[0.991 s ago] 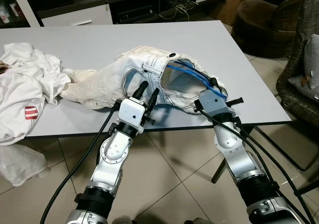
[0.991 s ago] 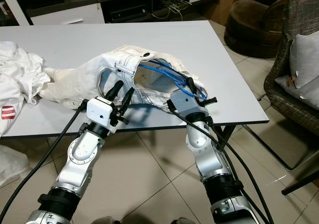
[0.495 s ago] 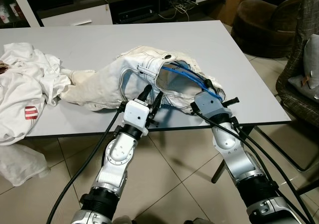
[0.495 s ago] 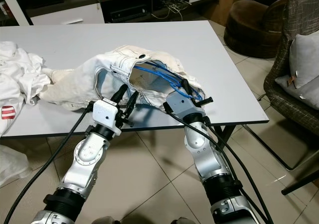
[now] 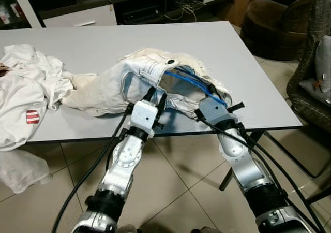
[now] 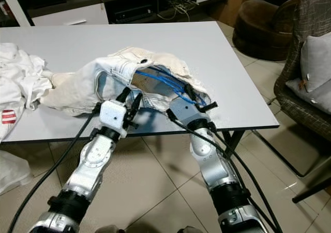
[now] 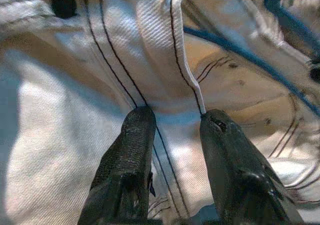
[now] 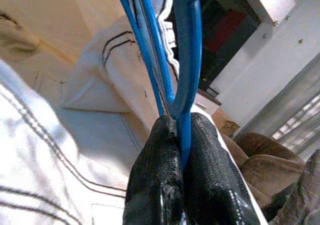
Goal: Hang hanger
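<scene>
Grey table (image 5: 93, 46) carries white jeans (image 5: 111, 85) with the stiff, light blue hanger (image 5: 192, 80) inside their waistband, right gripper (image 8: 179, 135) pinching its wire, left gripper (image 7: 175, 122) spread against limp denim

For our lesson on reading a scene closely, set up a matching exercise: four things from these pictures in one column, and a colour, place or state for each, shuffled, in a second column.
Column one:
1. hanger
2. left gripper
3. white T-shirt
4. brown armchair

Column two:
A. crumpled at the table's left end
B. blue, pinched by the right gripper
C. on the floor beyond the table's right end
D. open against the white jeans

Pairs: 1-B, 2-D, 3-A, 4-C
</scene>
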You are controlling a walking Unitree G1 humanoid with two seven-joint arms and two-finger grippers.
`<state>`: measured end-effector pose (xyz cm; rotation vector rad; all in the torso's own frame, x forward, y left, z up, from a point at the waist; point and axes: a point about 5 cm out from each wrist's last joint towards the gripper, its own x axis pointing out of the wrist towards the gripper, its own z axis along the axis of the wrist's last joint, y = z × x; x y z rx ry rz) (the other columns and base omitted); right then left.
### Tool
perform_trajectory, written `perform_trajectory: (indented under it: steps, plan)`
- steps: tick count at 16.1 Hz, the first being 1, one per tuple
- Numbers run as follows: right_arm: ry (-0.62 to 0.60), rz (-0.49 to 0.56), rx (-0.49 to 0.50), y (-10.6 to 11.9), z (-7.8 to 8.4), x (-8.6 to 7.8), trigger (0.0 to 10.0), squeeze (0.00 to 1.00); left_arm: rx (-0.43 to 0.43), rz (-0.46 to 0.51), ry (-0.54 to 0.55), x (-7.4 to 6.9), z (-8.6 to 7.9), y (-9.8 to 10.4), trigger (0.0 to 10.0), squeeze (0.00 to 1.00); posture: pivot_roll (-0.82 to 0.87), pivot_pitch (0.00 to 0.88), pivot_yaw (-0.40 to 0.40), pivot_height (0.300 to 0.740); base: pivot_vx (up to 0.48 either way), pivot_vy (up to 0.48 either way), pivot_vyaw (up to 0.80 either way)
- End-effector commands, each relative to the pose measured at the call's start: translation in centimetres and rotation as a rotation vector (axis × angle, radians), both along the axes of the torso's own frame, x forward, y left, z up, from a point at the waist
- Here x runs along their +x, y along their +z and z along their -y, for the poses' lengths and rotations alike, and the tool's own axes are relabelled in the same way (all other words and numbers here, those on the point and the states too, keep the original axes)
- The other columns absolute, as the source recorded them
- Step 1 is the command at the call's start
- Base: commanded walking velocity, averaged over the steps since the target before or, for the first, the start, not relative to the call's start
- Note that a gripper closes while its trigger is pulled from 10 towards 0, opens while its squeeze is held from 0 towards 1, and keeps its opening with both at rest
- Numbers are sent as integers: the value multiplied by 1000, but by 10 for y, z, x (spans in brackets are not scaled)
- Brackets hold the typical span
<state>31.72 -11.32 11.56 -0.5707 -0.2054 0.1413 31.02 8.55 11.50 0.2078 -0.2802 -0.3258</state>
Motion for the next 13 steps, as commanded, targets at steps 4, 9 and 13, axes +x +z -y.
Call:
perform_trajectory:
  steps: [4, 9, 13]
  plan:
    - [37, 56, 35, 13, -6, -2, 10000, 0, 3, -17, 41, 5, 1, -1, 1216, 0, -16, 0, 41, 740, 0, 0, 0]
    - [35, 52, 34, 12, -3, -4, 10000, 0, 8, 7, 76, 5, -6, -1, 0, 0, -11, 0, 38, 740, 0, 0, 0]
    - [20, 48, 39, 11, 2, -4, 10000, 0, 18, 46, 85, 3, -10, 2, 0, 0, -8, 0, 39, 740, 0, 0, 0]
